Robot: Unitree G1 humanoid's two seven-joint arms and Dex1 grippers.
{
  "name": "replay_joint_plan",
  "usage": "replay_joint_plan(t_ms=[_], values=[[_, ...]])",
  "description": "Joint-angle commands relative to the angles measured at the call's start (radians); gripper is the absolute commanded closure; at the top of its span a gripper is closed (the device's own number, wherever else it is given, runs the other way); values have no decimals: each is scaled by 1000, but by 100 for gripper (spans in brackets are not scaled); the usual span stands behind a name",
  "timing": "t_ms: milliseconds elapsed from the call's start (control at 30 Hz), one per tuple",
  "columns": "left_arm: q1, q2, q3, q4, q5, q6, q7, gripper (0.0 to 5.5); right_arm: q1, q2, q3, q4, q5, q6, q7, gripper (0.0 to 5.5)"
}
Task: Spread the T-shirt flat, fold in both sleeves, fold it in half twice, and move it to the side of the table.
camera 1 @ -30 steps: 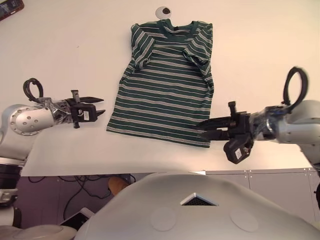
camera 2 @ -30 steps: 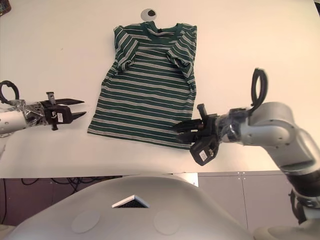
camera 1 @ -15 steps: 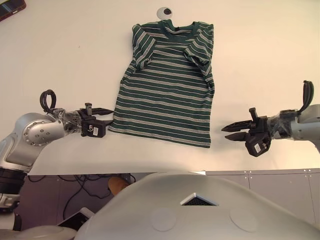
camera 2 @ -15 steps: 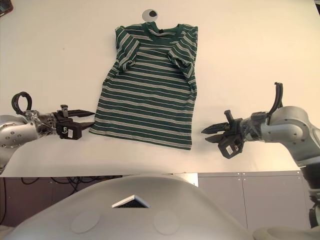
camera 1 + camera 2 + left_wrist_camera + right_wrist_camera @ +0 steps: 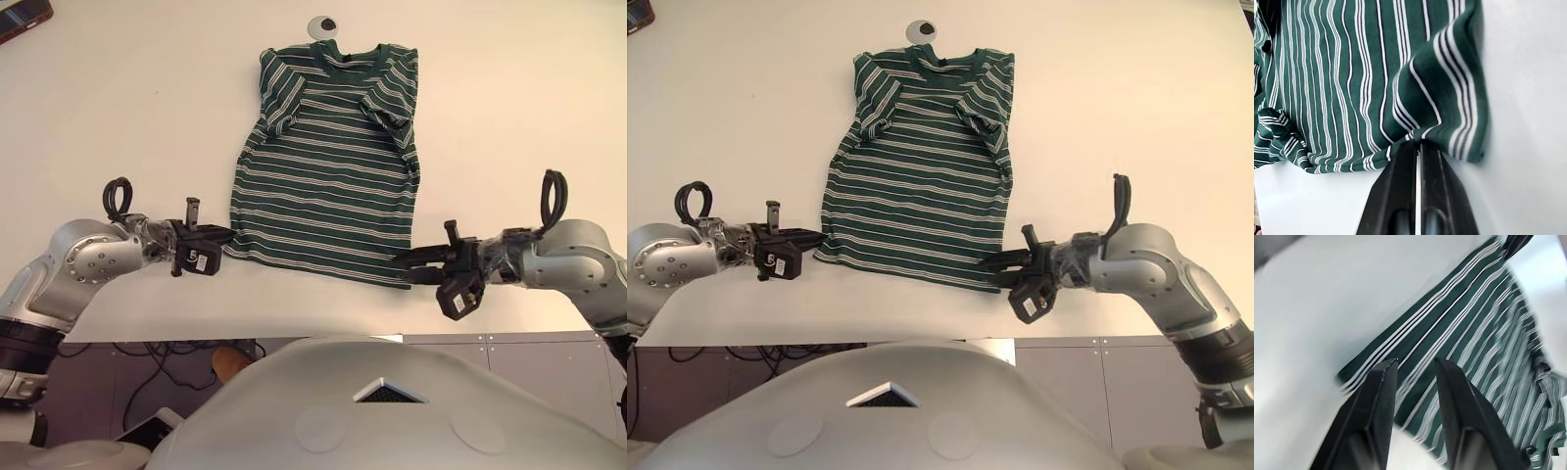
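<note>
I see white table (image 5: 509,117), dark green white-striped fabric T-shirt (image 5: 328,186) flat mid-table, collar away from me, both sleeves (image 5: 279,116) already folded in. Two half-folds and move to side remain, I judge. Left gripper (image 5: 1418,145) pinched tight on near-left hem corner; right gripper (image 5: 1413,363) fingers parted, at near-right corner. Half second ago both hung clear of hem, now both on it

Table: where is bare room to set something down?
The table is bare on both sides of the T-shirt, farther than the left gripper and right gripper. Crowded: the near hem with both grippers, and the collar beside a small round disc.
</note>
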Motion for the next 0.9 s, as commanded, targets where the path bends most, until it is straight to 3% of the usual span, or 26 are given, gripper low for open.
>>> replay_joint_plan(t_ms=[33, 167, 300, 567, 700, 900], values=[[24, -18, -48, 26, 30, 38, -37, 549, -23, -19, 3, -135, -2, 120, 55, 413], [26, -13, -44, 34, 30, 39, -29, 549, -13, -77, -77, -219, 85, 236, 91, 413], [30, -19, -42, 31, 33, 47, -19, 549, -3, -173, -109, -28, 97, 72, 161, 413], [13, -49, -43, 27, 34, 67, -7, 549, -66, -119, -116, 66, 214, 114, 160, 413], [-2, -44, -44, 43, 30, 57, -14, 549, -58, 92, 72, 304, -88, -1, -15, 413], [-25, -64, -49, 50, 23, 64, -13, 549, -99, 90, 124, 334, -191, -48, -15, 413]])
